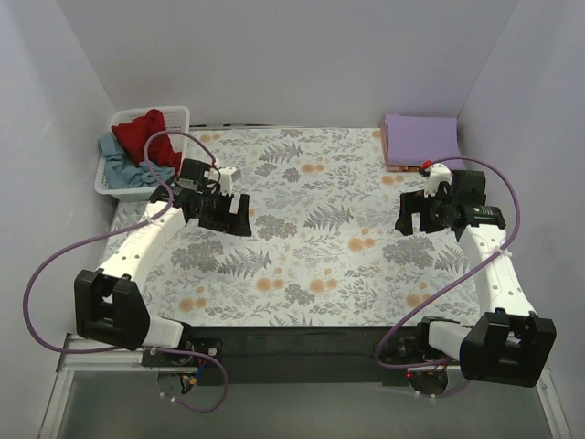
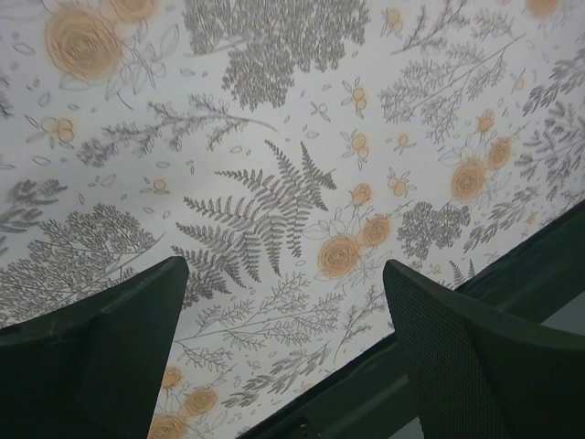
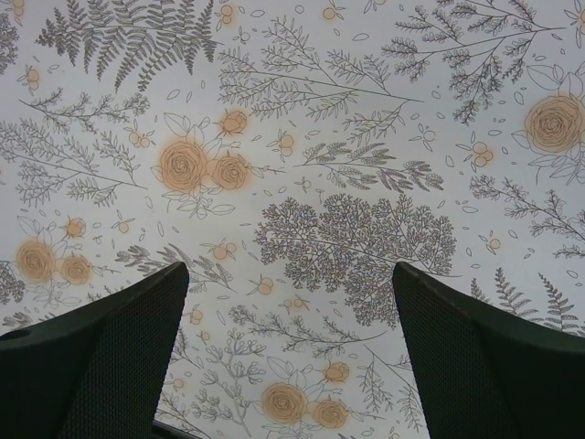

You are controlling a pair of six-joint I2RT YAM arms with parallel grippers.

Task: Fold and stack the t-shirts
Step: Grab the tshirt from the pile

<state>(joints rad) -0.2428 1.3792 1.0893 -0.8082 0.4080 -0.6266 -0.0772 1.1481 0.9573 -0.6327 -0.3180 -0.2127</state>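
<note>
A deep red t-shirt [image 1: 142, 133] and a dusty blue-grey t-shirt [image 1: 117, 165] lie crumpled in the white lattice basket [image 1: 175, 115] at the far left. A pale lavender t-shirt [image 1: 420, 140] lies folded at the far right corner. My left gripper [image 1: 239, 216] is open and empty above the floral cloth, right of the basket. My right gripper [image 1: 409, 218] is open and empty above the cloth, in front of the lavender shirt. Both wrist views show only floral cloth between the fingers [image 2: 101, 357] [image 3: 484, 357]; no shirt shows in them.
The floral-print table cloth [image 1: 311, 247] covers the table. Grey walls close in at the back and both sides. The table's dark front edge [image 2: 430, 375] shows in the left wrist view. Purple cables [image 1: 55, 256] loop beside both arms.
</note>
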